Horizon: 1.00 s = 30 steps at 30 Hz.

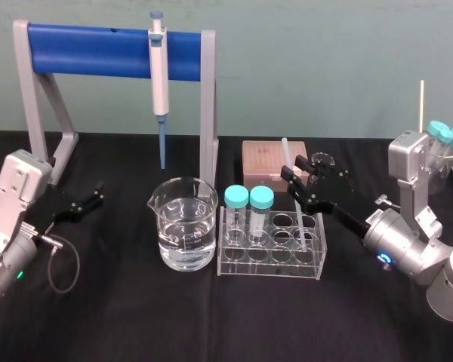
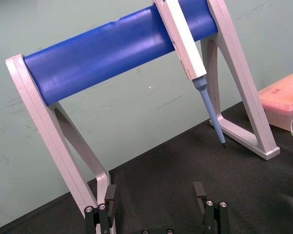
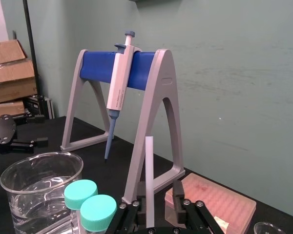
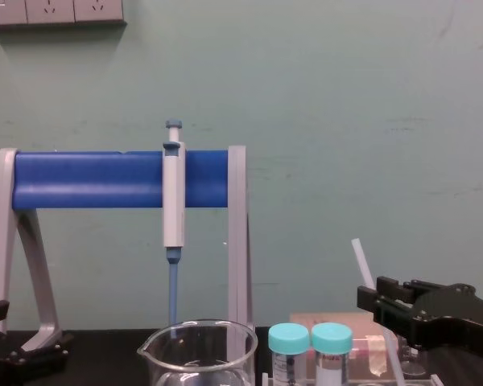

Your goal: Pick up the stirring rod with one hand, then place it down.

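One thin white translucent stirring rod (image 3: pixel 149 161), likely light, stiff, slick and brittle, stands between the black right gripper (image 3: pixel 159 191) jaws, which are parted; clamp mid-length, gently; left gripper (image 2: pixel 155 192) idle, jaws wide.

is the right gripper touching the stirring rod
Cannot tell. The right wrist view shows the stirring rod between the open jaws of the right gripper: gap on one side, the other side unclear.

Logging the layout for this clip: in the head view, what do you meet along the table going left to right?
In order: left gripper → beaker → teal-capped tubes → stirring rod, with the open right gripper around it.
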Each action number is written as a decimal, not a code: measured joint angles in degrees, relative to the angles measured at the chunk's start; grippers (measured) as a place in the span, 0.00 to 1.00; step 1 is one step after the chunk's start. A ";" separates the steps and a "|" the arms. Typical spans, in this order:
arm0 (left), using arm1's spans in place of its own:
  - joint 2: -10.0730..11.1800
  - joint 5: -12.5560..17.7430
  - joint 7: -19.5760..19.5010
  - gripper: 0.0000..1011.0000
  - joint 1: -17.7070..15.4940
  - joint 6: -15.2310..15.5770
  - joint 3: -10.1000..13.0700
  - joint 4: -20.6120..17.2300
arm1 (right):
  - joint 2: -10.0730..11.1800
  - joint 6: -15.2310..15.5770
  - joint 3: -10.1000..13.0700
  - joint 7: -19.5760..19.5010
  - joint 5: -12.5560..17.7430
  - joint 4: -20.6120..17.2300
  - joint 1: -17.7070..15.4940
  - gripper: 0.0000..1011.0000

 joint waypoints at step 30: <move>0.00 0.00 0.00 0.99 0.00 0.00 0.00 0.00 | 0.10 -0.06 0.09 0.48 0.37 -0.29 -0.09 0.99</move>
